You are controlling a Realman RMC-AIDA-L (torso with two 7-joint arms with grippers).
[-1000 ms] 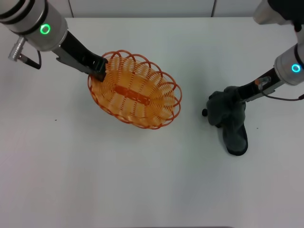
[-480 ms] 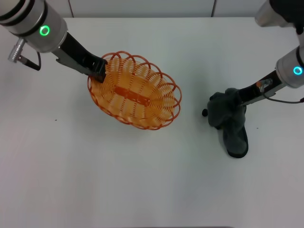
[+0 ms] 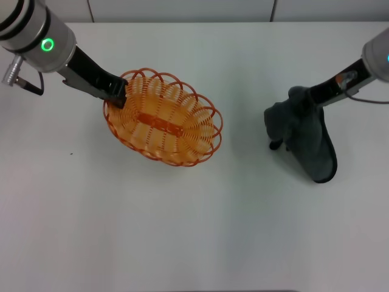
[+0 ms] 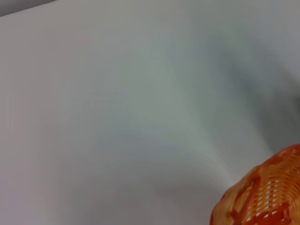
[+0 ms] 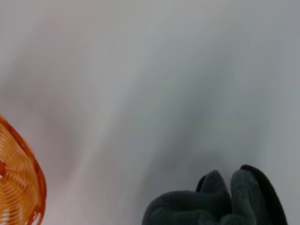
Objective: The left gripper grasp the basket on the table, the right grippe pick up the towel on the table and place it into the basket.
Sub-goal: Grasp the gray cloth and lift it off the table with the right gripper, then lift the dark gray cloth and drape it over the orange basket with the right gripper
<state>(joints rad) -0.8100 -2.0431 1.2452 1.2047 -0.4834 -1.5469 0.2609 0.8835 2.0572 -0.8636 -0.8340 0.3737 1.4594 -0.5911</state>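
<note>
Head view, left hand (image 3: 117,95) clamped on orange basket (image 3: 163,125) rim, right hand (image 3: 306,96) gripping grey-green towel (image 3: 307,137), towel hanging over white surface (image 3: 194,231), well apart from basket

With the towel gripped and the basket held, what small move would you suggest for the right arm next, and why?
Probably carry the towel toward the robot's left, to above the basket. The right gripper holds the bunched cloth, which hangs down with bare table between it and the basket. The left gripper clamps the basket's rim, and the basket is empty.
</note>
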